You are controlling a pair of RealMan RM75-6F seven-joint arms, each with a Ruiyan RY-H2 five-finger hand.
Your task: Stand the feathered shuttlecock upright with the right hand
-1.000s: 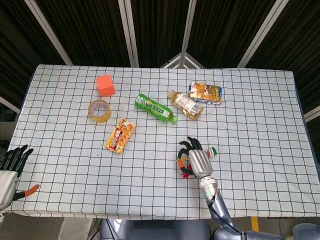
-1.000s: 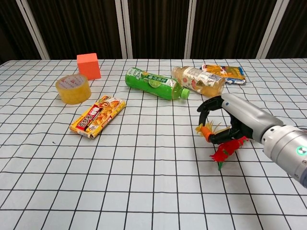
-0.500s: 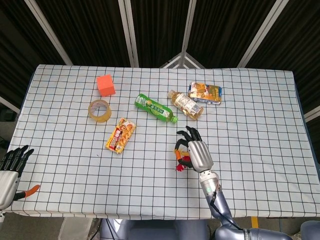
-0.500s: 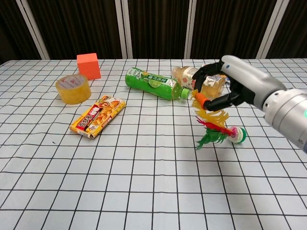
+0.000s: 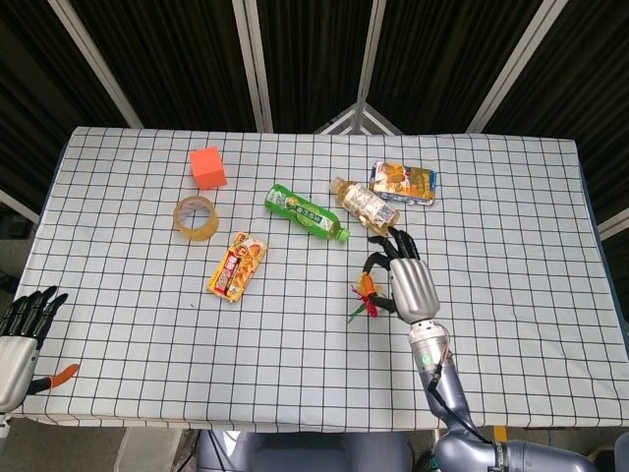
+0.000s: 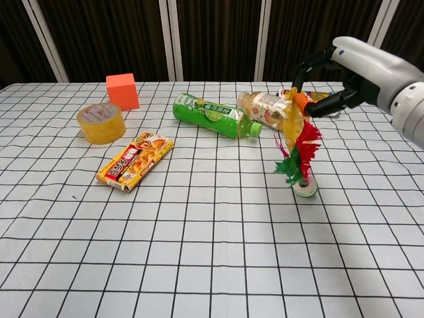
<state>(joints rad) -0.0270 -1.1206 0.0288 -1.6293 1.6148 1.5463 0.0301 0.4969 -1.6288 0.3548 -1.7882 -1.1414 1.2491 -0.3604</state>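
Observation:
The feathered shuttlecock [image 6: 300,149] has yellow, red and green feathers over a white and green round base. It hangs nearly upright in the chest view, base down and touching or just above the cloth. My right hand [image 6: 344,76] pinches the yellow feather tips from the side. In the head view the right hand [image 5: 411,285] hides most of the shuttlecock [image 5: 368,295], whose feathers poke out to its left. My left hand [image 5: 20,334] sits at the table's near left corner, fingers apart and empty.
A yellow drink bottle [image 6: 273,110] and a snack pouch [image 6: 311,99] lie just behind the shuttlecock. A green bottle [image 6: 215,116], a snack pack [image 6: 135,160], a tape roll [image 6: 101,123] and an orange cube [image 6: 122,91] lie further left.
My right hand has risen and moved right and away, lifting the shuttlecock by its feathers from lying flat until it hangs nearly upright with its base down.

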